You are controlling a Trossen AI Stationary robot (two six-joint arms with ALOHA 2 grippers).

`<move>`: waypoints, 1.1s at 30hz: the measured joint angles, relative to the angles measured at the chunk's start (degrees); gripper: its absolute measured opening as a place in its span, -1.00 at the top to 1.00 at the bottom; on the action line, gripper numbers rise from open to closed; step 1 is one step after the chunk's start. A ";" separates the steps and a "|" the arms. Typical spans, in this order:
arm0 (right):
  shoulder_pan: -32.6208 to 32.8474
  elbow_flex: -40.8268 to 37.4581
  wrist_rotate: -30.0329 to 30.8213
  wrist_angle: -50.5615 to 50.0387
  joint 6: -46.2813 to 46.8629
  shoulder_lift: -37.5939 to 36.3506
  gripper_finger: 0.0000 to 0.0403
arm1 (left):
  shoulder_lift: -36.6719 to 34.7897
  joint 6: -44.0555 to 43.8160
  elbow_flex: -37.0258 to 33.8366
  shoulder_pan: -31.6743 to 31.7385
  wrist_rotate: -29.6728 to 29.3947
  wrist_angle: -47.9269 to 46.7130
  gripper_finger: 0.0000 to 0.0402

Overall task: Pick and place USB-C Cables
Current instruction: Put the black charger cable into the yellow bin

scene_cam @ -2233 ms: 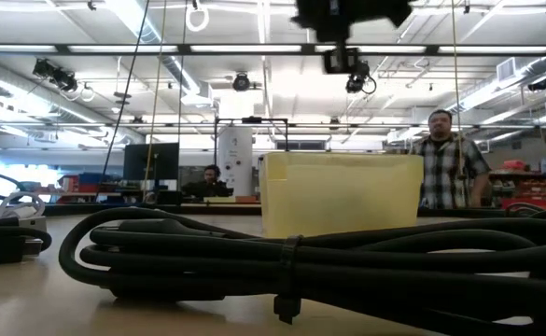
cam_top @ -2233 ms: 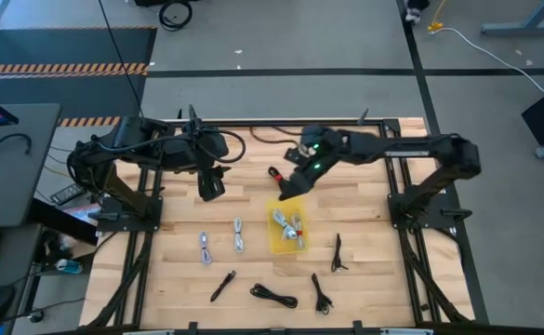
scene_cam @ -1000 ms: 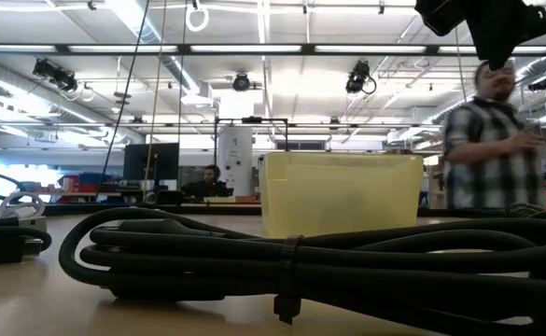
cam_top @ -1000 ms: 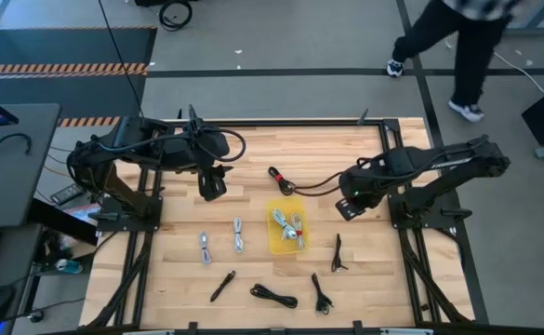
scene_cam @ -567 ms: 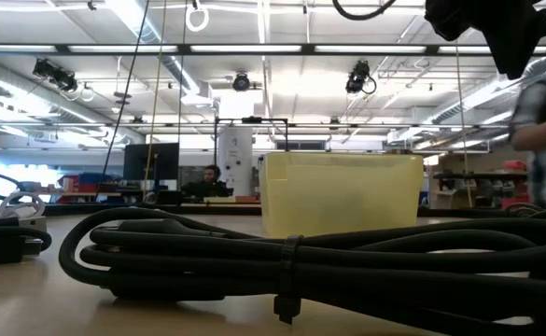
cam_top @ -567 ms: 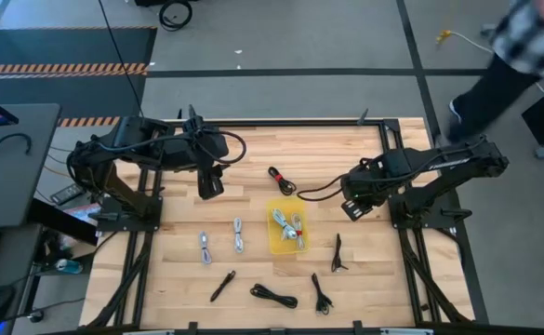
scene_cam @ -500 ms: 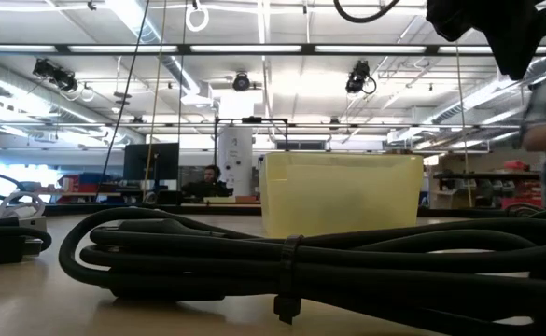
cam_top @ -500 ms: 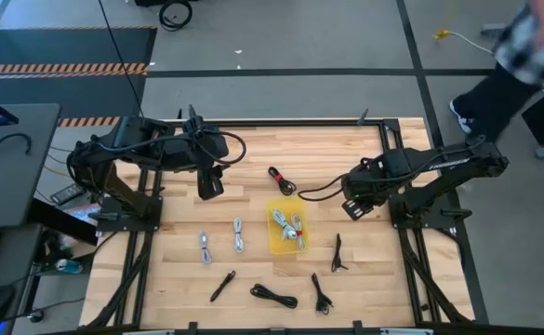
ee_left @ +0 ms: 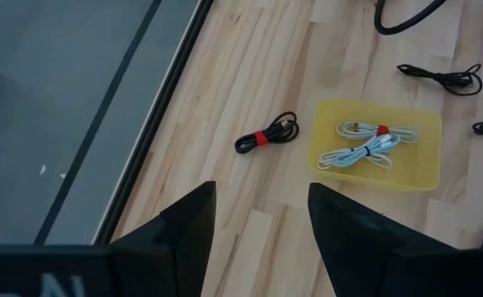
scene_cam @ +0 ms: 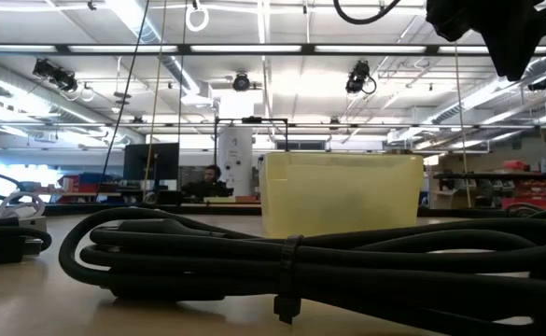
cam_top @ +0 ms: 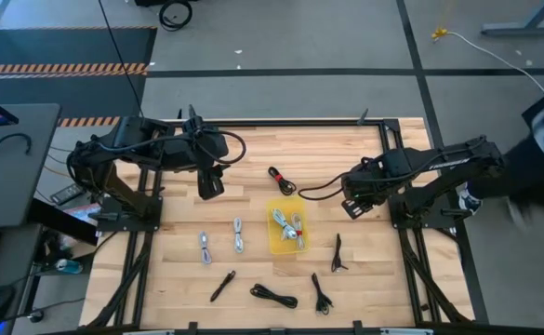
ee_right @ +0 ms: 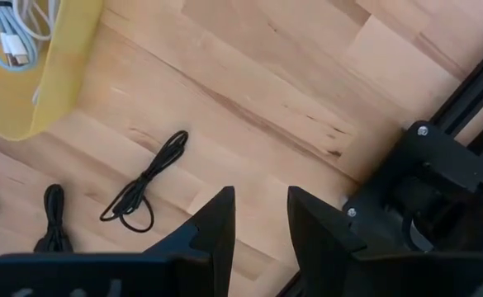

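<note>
The yellow tray (cam_top: pixel 287 230) sits mid-table with two white USB-C cables (ee_left: pixel 365 144) lying in it. A black cable with a red tie (ee_left: pixel 266 134) lies just beyond the tray's far side. Two light grey cables (cam_top: pixel 221 241) rest left of the tray. Several black cables (cam_top: pixel 273 296) are spread along the near edge, and one of them (ee_right: pixel 146 183) lies right of the tray. My left gripper (cam_top: pixel 211 185) hovers open, far-left of the tray. My right gripper (cam_top: pixel 352 207) hovers open to the tray's right, above bare wood.
The black frame rails and arm bases (cam_top: pixel 420 209) flank the wooden table. A bundled black cable (scene_cam: pixel 291 257) fills the foreground of the low view, in front of the tray (scene_cam: pixel 343 193). A person's blurred shape (cam_top: pixel 541 158) stands off the right edge. Bare wood lies right of the tray.
My right gripper has swung from above the tray's far side toward the table's right edge; over the last half second it has stayed still. The person beyond the far right corner has walked off toward the right. No cable has moved.
</note>
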 joint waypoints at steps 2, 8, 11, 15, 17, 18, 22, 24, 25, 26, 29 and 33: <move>0.00 0.00 0.00 0.00 0.00 0.00 0.42 | 0.00 0.01 0.00 0.02 0.00 0.00 0.00; 0.00 0.00 0.13 0.00 0.00 0.00 0.41 | 0.00 0.00 0.00 0.02 0.00 -0.02 0.00; 0.00 -0.01 0.13 0.00 0.00 0.00 0.41 | 0.00 0.00 0.00 0.01 0.00 0.00 0.00; 0.00 0.00 0.13 -0.01 0.00 0.00 0.41 | 0.00 -0.02 0.00 0.02 0.00 -0.01 0.00; 0.00 0.00 0.13 0.00 0.00 0.00 0.41 | 0.00 -0.02 0.00 0.00 0.00 -0.02 0.00; 0.00 0.00 0.13 0.00 0.00 0.00 0.41 | 0.00 -0.02 0.00 0.01 0.00 0.00 0.00; 0.00 -0.01 0.11 0.00 -0.02 0.00 0.41 | 0.00 -0.02 0.00 0.02 0.00 -0.02 0.00; 0.00 0.00 0.02 -0.01 -0.07 0.00 0.41 | 0.00 -0.02 0.00 0.02 0.00 -0.01 0.00; 0.00 -0.01 -0.06 -0.02 -0.09 0.00 0.41 | 0.00 -0.02 0.00 0.01 0.00 -0.02 0.00; 0.00 0.00 -0.07 -0.02 -0.11 0.00 0.41 | 0.00 -0.02 0.00 0.02 0.00 -0.02 0.00; 0.00 0.00 -0.08 -0.02 -0.20 0.00 0.41 | 0.00 -0.02 0.00 0.00 0.00 0.00 0.00; -0.09 0.00 0.77 0.00 -3.38 0.00 0.41 | 0.00 -0.02 0.00 0.02 0.00 -0.02 0.00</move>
